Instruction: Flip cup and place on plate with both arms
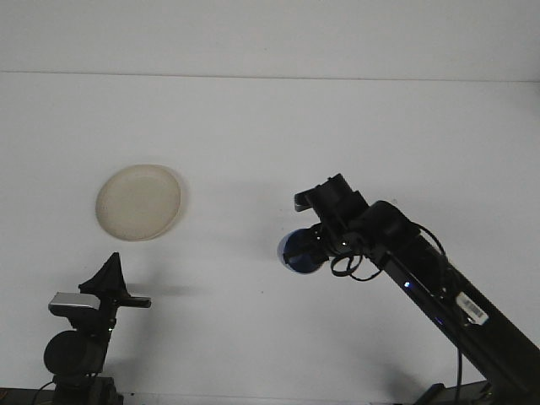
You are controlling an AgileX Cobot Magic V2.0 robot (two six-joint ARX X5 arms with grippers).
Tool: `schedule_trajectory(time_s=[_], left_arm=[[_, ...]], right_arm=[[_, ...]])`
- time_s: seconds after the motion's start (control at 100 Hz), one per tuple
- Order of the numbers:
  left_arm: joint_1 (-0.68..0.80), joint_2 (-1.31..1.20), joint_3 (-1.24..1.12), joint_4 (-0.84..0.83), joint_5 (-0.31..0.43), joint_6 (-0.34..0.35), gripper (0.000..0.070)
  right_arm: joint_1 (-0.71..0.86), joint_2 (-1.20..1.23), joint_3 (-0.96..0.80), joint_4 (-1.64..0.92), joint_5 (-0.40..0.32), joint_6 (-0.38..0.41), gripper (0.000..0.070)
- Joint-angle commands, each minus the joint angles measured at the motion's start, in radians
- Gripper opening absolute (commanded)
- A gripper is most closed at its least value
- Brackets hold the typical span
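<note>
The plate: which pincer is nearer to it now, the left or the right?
Left. The left pincer sits just below the plate, near the table's front edge. The right pincer, holding the blue cup, is far off to the plate's right.

One camera serves me, set behind and above my arms and looking forward and down over the white table (270, 135). It stands far enough back to take in my left gripper (111, 272) at the near left, my right arm (439, 295) reaching in, and the table's far edge.
</note>
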Motion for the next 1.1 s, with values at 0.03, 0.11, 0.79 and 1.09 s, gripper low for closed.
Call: schedule_trajectory(time_s=[0.03, 0.11, 0.79, 1.09], left_arm=[[0.001, -0.002, -0.020, 0.010, 0.002, -0.001, 0.0012], [0.001, -0.002, -0.020, 0.010, 0.002, -0.001, 0.0012], [0.001, -0.002, -0.020, 0.010, 0.002, -0.001, 0.0012], [0.001, -0.002, -0.020, 0.010, 0.002, -0.001, 0.0011]], right_arm=[[0.032, 0.071, 0.044, -0.026, 0.000, -0.034, 0.0007], [0.048, 0.111, 0.051, -0.043, 0.000, -0.051, 0.0008], [0.075, 0.257, 0.050, -0.037, -0.003, -0.077, 0.0012], [0.075, 0.276, 0.049, -0.013, -0.003, -0.083, 0.0015]])
